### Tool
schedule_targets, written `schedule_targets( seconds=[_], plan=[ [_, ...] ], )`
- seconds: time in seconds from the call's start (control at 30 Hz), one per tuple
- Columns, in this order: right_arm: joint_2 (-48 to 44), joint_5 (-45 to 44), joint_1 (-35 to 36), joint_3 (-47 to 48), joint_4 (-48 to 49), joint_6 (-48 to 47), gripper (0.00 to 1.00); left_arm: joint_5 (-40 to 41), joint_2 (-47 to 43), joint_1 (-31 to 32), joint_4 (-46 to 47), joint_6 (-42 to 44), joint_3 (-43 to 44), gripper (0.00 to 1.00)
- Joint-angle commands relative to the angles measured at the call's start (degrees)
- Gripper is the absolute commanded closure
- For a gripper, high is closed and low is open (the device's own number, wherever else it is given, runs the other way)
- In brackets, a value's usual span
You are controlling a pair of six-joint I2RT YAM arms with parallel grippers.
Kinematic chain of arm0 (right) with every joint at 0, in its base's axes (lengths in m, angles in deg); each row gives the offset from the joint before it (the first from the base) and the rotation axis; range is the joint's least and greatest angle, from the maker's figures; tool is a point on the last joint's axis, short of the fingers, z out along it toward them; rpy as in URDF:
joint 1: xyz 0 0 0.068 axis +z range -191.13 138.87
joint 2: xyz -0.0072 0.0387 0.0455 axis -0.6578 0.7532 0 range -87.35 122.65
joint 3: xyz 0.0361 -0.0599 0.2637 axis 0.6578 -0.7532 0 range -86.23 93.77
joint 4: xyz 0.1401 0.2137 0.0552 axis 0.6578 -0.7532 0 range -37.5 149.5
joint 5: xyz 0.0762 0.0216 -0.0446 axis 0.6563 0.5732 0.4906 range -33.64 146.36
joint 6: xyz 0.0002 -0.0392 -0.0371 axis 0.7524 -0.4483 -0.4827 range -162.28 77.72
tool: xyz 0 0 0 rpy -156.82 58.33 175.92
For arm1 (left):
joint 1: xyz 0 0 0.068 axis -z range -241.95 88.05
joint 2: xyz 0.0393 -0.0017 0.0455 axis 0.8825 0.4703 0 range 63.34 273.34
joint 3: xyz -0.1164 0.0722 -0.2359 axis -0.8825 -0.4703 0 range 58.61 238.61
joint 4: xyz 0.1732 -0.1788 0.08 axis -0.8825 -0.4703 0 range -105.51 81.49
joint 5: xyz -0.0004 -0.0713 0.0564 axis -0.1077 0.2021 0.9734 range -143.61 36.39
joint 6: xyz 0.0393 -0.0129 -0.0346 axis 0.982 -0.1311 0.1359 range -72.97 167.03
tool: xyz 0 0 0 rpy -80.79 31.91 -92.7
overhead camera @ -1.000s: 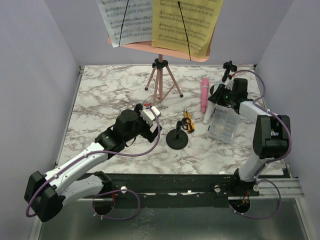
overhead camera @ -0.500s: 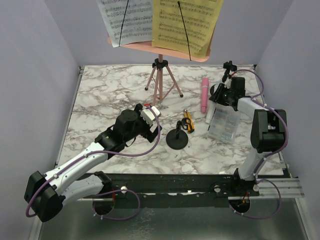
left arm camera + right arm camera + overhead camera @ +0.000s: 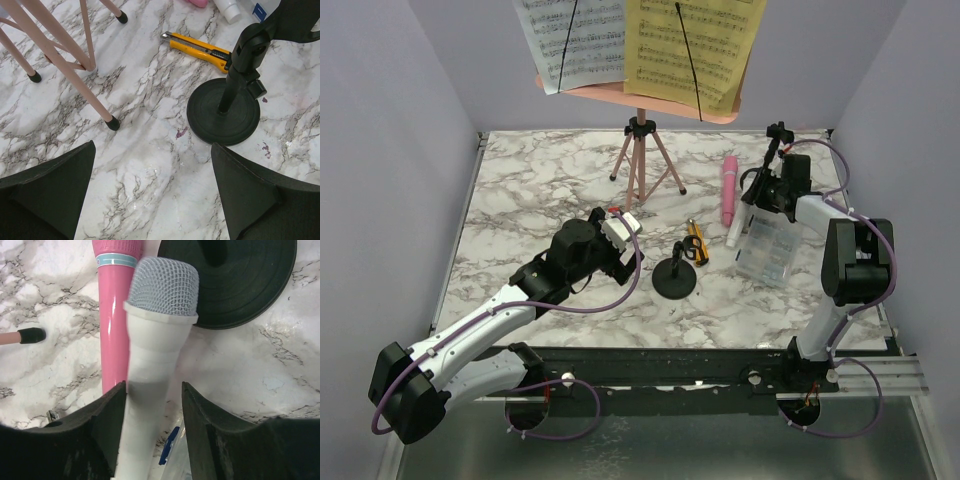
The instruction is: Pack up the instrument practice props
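Clear box beside grey-white microphone; contents indiscernible.

Soft, even light falls from above, and shadows on the marble table are faint. The overhead view is sharp. In both wrist views the near black fingers blur, and the pink microphone carries a thin glare streak.

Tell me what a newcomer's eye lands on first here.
The pink music rack with white and yellow sheet-music pages towers on its tripod at the back. At right, the right gripper straddles the white microphone beside the pink microphone. A black mic mount stands centrally by a yellow cutter.
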Motion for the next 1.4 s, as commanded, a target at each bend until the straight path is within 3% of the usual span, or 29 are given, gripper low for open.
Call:
schedule_targets(
  seconds=[0.0,0.27,0.4,0.67,0.83,0.97,1.17,1.37],
  plan=[
    [1.3,-1.5,-0.2,0.9,-1.3,-0.6,0.48,1.2,-0.8,-0.2,-1.2,0.8,-0.7,0.01],
    [0.4,-1.9,-0.2,-0.2,-0.4,-1.3,0.45,0.5,-0.8,-0.2,-1.3,0.7,-0.6,0.01],
    [-0.4,0.4,-0.2,0.2,-0.5,-1.9,0.39,1.2,-1.1,-0.2,-1.3,0.9,-0.8,0.01],
    [-7.8,4.8,-0.2,-4.3,3.2,-4.8,0.34,0.3,-1.0,-0.2,-1.3,0.7,-0.6,0.01],
    [-13.3,16.0,-0.2,-6.5,3.2,-10.1,0.31,0.8,-0.9,-0.2,-1.3,0.9,-0.7,0.01],
    [-19.2,32.5,-0.2,-9.1,-0.1,-21.3,0.26,0.2,-0.9,-0.2,-1.4,0.7,-0.6,0.01],
    [-28.0,55.9,-0.2,-14.9,0.9,-30.3,0.16,0.7,-0.5,-0.2,-1.4,0.7,-0.6,0.01],
    [-32.0,67.9,-0.2,-18.1,-5.2,-43.1,0.13,-0.5,0.3,-0.2,-1.5,0.4,-0.4,0.01]
  ],
)
